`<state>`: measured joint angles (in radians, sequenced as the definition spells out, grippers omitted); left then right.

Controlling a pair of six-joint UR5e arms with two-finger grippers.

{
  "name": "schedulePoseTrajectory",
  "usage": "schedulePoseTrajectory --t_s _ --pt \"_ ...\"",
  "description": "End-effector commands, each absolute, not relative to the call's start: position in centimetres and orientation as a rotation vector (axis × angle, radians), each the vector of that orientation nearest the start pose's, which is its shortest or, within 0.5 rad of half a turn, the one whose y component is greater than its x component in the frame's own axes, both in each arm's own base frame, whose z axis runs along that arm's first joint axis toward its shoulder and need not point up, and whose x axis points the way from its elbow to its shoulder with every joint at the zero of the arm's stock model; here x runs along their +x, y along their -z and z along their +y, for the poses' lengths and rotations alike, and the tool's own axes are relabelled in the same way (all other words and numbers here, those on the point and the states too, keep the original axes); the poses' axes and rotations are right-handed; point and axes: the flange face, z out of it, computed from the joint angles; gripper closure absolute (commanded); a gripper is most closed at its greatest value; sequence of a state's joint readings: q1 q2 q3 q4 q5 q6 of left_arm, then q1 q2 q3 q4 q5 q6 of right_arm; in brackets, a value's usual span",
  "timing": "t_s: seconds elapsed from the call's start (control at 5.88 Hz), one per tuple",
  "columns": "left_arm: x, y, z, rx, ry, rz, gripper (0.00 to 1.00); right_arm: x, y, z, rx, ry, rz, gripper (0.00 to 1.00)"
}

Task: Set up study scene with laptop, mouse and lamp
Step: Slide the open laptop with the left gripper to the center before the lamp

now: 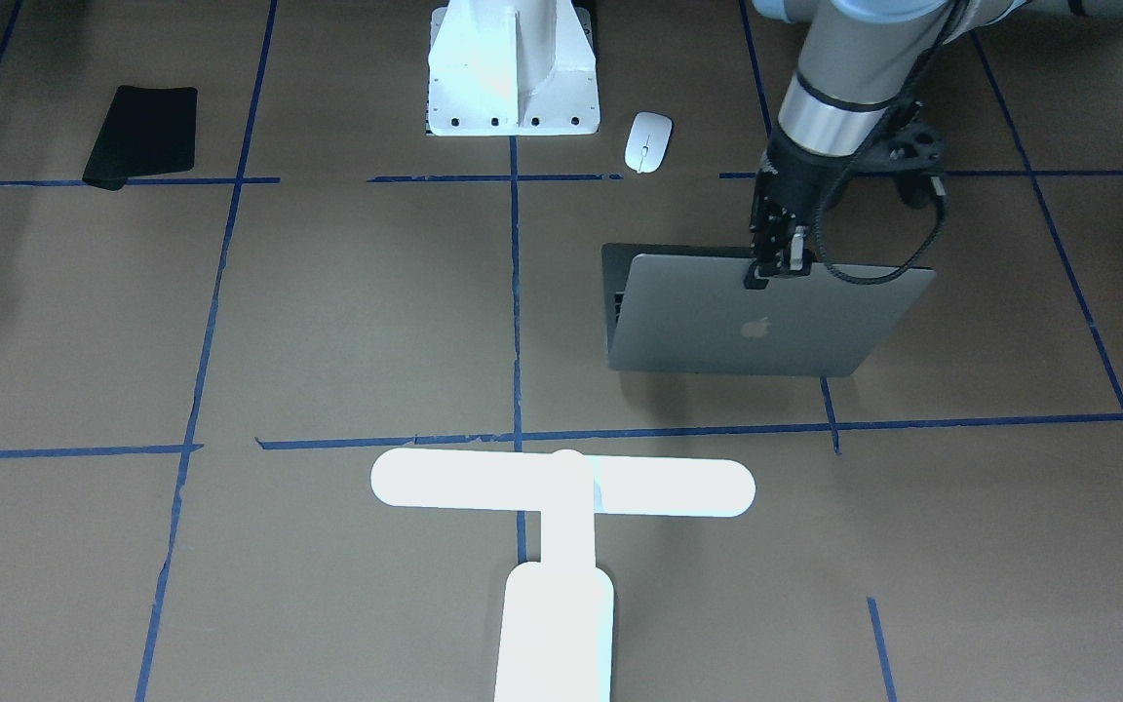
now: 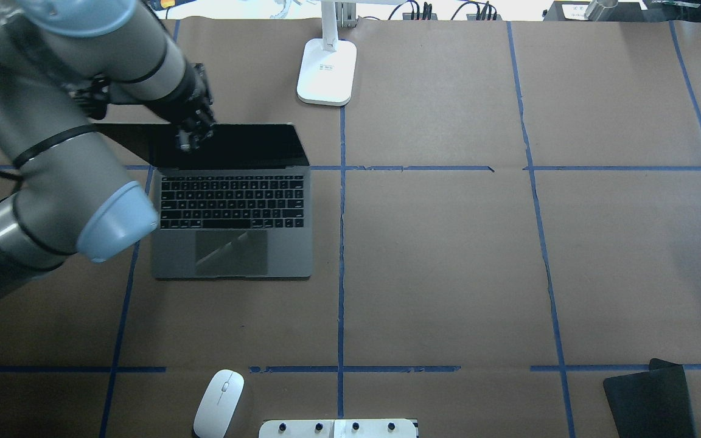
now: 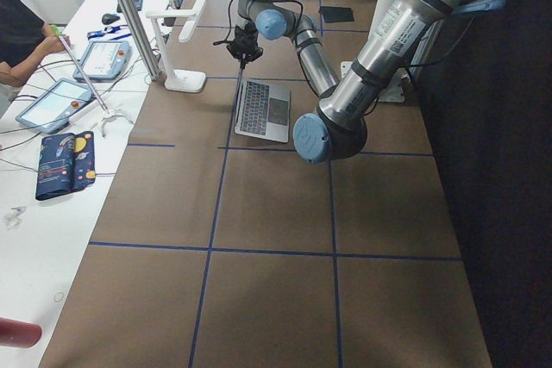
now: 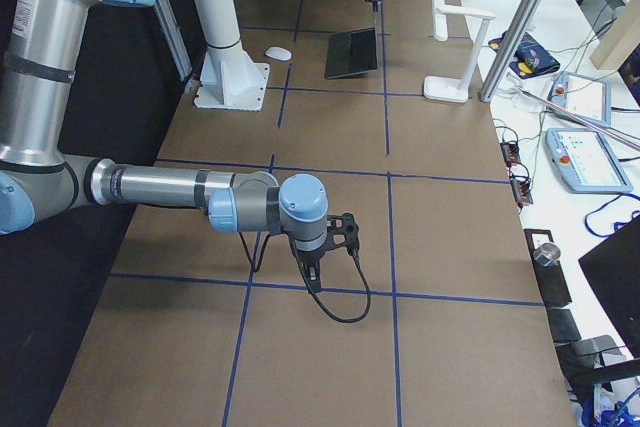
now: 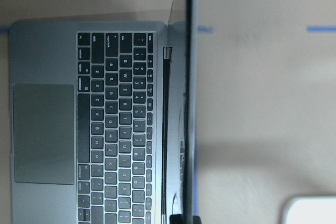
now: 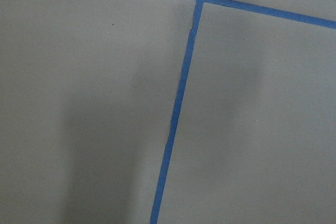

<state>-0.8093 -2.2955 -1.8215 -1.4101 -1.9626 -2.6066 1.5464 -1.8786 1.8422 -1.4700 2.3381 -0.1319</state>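
Note:
The space-grey laptop [image 1: 747, 312] stands open on the table, its lid upright and its dark keyboard and trackpad [image 2: 232, 252] showing. My left gripper [image 1: 776, 268] is shut on the top edge of the lid [image 2: 192, 137]. The left wrist view shows the lid edge-on beside the keyboard [image 5: 115, 124]. The white mouse [image 1: 648, 142] lies near the robot base [image 2: 219, 403], apart from the laptop. The glowing white lamp [image 1: 561, 485] stands at the far side, its base [image 2: 325, 70] beyond the laptop. My right gripper [image 4: 312, 277] hangs low over bare table; I cannot tell if it is open or shut.
A black mouse pad [image 1: 142, 135] lies at the robot's right near corner [image 2: 648, 398]. The white bolted pedestal [image 1: 513, 68] stands at the table's near edge. Blue tape lines cross the brown table. Tablets and cables lie on a side bench [image 4: 575, 147].

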Motion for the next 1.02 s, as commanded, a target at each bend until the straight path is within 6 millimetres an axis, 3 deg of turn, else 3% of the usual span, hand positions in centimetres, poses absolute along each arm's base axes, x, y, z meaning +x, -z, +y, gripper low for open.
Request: schedulePoseTrajectory --t_s 0.0,0.17,0.34,0.51,0.85 --pt "44.4 -8.7 -53.5 -0.499 1.596 0.844 1.0 5.5 -65.7 -36.7 0.084 0.166 -0.772 0.0" --pt "46.2 -8.6 -53.6 -0.493 1.597 0.834 1.0 5.4 -66.2 -36.6 0.074 0.162 -0.783 0.0" --pt "49.8 -6.6 -54.9 -0.502 1.584 0.827 1.0 5.3 -66.1 -36.6 0.075 0.162 -0.796 0.0" --pt "51.5 -6.5 -55.6 -0.5 1.571 0.828 1.0 5.3 -66.2 -36.6 0.073 0.161 -0.797 0.0" --pt "51.7 -6.9 -56.0 -0.481 1.555 0.828 1.0 5.3 -66.2 -36.6 0.073 0.161 -0.797 0.0"
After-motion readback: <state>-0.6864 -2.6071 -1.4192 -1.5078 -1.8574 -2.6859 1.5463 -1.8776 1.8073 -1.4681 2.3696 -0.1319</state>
